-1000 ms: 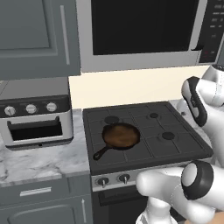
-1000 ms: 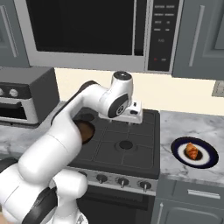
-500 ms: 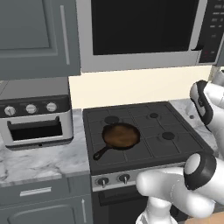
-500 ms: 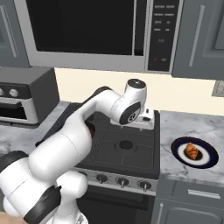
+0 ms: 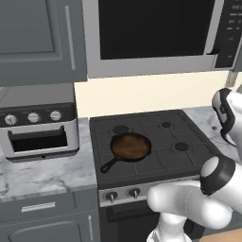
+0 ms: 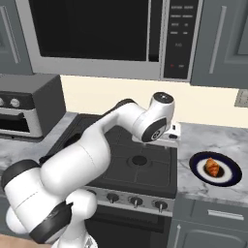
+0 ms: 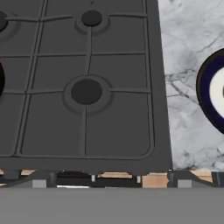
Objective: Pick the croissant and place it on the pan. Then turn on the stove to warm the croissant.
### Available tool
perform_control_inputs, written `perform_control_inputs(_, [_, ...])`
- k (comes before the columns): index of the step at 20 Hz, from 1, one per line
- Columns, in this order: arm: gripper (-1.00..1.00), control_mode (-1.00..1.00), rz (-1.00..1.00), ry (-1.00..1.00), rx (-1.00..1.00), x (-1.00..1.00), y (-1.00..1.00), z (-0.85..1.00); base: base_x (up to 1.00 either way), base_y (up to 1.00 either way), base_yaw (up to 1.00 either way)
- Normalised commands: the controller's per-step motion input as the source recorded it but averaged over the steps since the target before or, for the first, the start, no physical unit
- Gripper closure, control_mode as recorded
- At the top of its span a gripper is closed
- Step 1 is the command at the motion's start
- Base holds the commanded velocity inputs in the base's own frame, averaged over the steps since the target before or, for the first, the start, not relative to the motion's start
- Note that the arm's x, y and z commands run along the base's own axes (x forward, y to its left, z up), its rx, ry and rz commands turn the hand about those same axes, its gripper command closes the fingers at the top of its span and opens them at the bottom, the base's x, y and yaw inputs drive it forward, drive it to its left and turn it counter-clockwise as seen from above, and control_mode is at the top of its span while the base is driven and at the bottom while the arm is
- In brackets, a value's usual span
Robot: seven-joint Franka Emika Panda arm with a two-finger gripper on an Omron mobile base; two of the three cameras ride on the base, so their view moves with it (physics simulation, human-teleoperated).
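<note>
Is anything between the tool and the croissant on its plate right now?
Nothing visible. The croissant lies uncovered on the plate, with bare marble counter between it and the tool above the stove's right edge.

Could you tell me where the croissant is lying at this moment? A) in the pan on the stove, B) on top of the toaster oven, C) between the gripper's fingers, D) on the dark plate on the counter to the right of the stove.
D: the croissant lies on the dark plate on the marble counter, right of the stove; the pan is empty.
</note>
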Motion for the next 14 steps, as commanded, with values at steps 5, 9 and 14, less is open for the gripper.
perform_control_inputs(5, [-1.00,-1.00,0.00,0.00,0.00,0.00,-0.28,-0.11,0.00,0.00,0.00])
perform_control_inputs(9, [-1.00,-1.00,0.00,0.00,0.00,0.00,-0.28,-0.11,0.00,0.00,0.00])
perform_control_inputs(14, [-1.00,-1.00,0.00,0.00,0.00,0.00,-0.29,-0.07,0.00,0.00,0.00])
